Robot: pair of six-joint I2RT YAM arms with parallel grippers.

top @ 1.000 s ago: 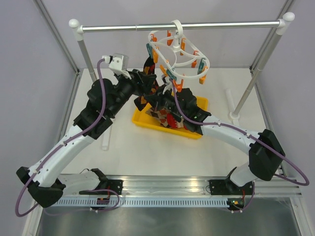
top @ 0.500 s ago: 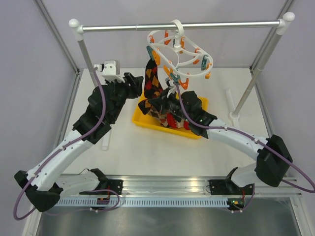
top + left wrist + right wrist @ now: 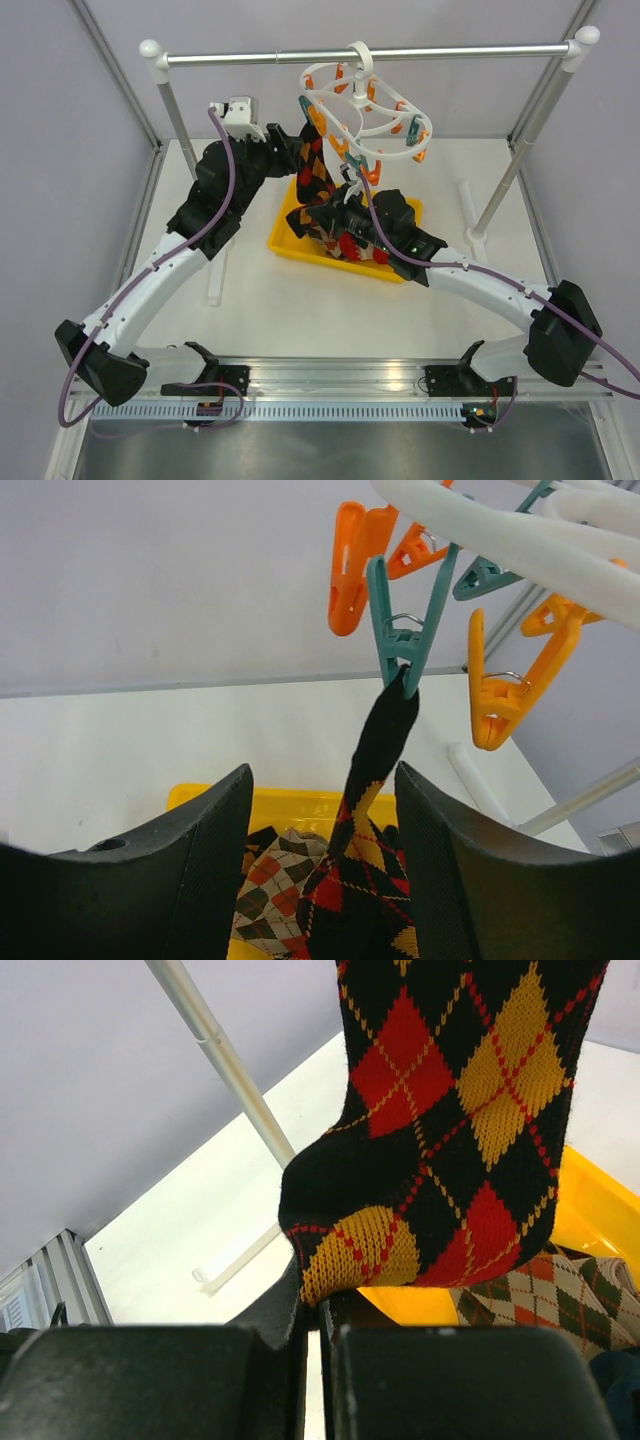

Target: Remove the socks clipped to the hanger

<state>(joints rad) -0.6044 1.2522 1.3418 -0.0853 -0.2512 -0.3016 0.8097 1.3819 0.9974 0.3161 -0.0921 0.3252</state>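
Observation:
The white oval hanger (image 3: 365, 110) with orange and teal pegs hangs by its hook from the silver rail. One black argyle sock (image 3: 316, 170) with red and yellow diamonds hangs from a teal peg (image 3: 400, 630). My left gripper (image 3: 298, 150) is open, with its fingertips just short of the sock (image 3: 385, 740) just below that peg (image 3: 320, 780). My right gripper (image 3: 335, 212) is shut on the sock's lower end (image 3: 450, 1110), which is pinched at its fingertips (image 3: 320, 1305). Other argyle socks (image 3: 275, 875) lie in the yellow tray.
The yellow tray (image 3: 290, 235) sits on the white table under the hanger. The silver rail (image 3: 250, 56) stands on two slanted posts (image 3: 505, 185). A clear plastic tube (image 3: 215, 285) lies on the table left of the tray. Grey walls close in both sides.
My left gripper drew back left, then moved right until its open fingers were just short of the hanging sock. The hanger swung a little. My right gripper stayed at the sock's lower end.

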